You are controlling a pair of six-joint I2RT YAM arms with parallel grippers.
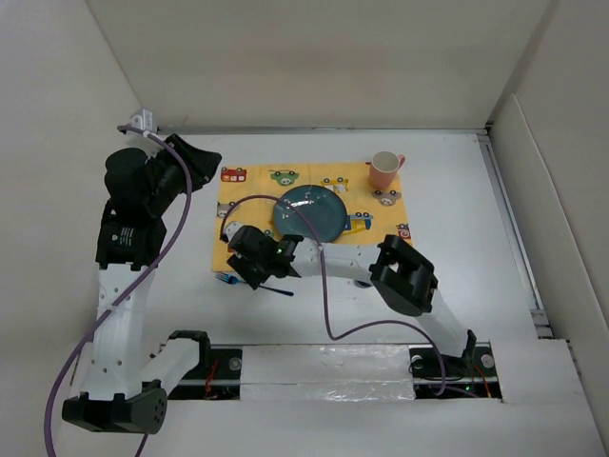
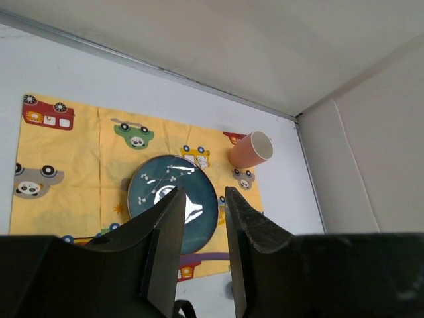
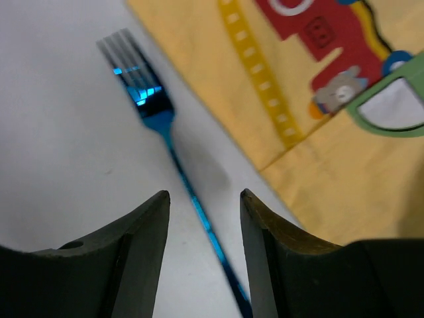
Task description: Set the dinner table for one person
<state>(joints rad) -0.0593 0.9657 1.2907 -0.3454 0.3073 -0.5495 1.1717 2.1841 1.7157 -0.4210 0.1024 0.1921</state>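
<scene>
Black fingers [image 3: 142,252] of the right gripper [image 3: 204,196], parted to a middling gap, straddling the slim handle of a blue fork [image 3: 171,149], tines flat on the white top just ahead of the fingertips. Contact with the handle: impossible to tell. Just off one finger, to the right in the wrist view, the edge of a yellow cartoon-print placemat [image 3: 318,165], near the fork but not under it. Well above the surface, the left gripper [image 2: 203,193], fingers a narrow gap apart, gripping nothing. Far below and ahead of it, on the placemat, a dark teal plate [image 2: 149,192]; beyond that, at the cloth's far corner, a pink cup [image 2: 250,151]. Directly beneath both grippers, the dinner table [image 1: 457,248]: plain white, stretching well past the cloth on every side, boxed in by white wall panels [image 1: 333,57].
</scene>
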